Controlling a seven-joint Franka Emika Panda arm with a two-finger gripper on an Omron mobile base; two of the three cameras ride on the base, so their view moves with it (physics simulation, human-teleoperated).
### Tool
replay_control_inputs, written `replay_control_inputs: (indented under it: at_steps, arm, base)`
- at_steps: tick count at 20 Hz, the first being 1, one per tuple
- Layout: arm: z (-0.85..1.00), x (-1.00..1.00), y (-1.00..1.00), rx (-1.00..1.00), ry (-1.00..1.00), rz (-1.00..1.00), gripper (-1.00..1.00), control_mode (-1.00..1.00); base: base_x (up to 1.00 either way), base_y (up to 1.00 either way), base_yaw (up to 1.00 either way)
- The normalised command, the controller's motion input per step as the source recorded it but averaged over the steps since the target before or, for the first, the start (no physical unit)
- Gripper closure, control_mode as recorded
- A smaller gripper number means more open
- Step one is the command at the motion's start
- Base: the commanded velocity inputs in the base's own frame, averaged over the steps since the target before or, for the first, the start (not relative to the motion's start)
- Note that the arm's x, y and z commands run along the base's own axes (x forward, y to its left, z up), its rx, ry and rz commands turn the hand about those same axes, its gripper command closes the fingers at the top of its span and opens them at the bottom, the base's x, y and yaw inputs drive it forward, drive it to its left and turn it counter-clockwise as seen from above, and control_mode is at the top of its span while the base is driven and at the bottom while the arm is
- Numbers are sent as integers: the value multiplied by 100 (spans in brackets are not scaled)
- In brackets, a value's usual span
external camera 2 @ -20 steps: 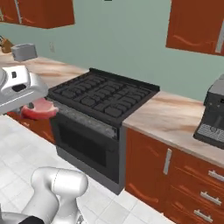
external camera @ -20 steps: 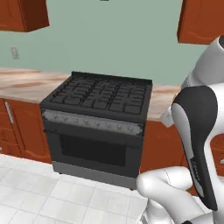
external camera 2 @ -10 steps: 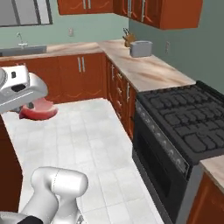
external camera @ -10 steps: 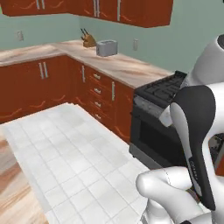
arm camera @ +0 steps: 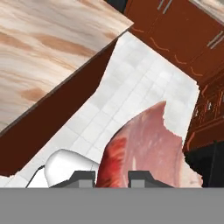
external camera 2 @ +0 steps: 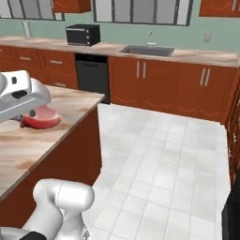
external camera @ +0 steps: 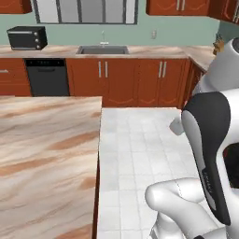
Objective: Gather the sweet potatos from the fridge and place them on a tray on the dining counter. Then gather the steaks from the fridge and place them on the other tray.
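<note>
A flat pinkish-red steak (arm camera: 148,146) with pale marbling is pinched between my gripper's (arm camera: 111,176) fingers, which are shut on its near edge. From the right base view the steak (external camera 2: 42,117) hangs under my gripper (external camera 2: 33,114), level with the near end of the dining counter (external camera 2: 28,147). That counter's tan-pink marbled top (external camera: 46,154) fills the left of the left base view. In the hand view the dining counter (arm camera: 48,48) lies at the upper left, and the steak is over the white floor beside it. The fridge, both trays and the sweet potatos are out of view.
White tiled floor (external camera: 140,140) runs between the island and the red-brown wall cabinets (external camera 2: 173,84). Along the back wall are a sink (external camera: 102,49), a black dishwasher (external camera 2: 92,75) and a black toaster oven (external camera 2: 83,34).
The whole picture has swung round with the base: the stove and corner cabinets have moved to the right edge, and the island and sink wall have come in. The steak stays in the shut gripper.
</note>
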Motion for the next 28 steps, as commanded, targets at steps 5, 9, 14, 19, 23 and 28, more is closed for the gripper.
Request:
replay_control_inputs:
  at_steps: [5, 9, 14, 19, 23, 28]
  arm:
    - [0, 0, 0, 0, 0, 0, 100, 100]
    - [0, 0, 0, 0, 0, 0, 100, 100]
    - [0, 0, 0, 0, 0, 0, 100, 100]
    - [0, 0, 0, 0, 0, 0, 100, 100]
    - [0, 0, 0, 0, 0, 0, 100, 100]
    - [0, 0, 0, 0, 0, 0, 100, 100]
  base:
    - [5, -62, 75]
    - [26, -98, 56]
    - [68, -100, 45]
    - [92, -100, 33]
    - [89, -100, 30]
    - [75, -100, 21]
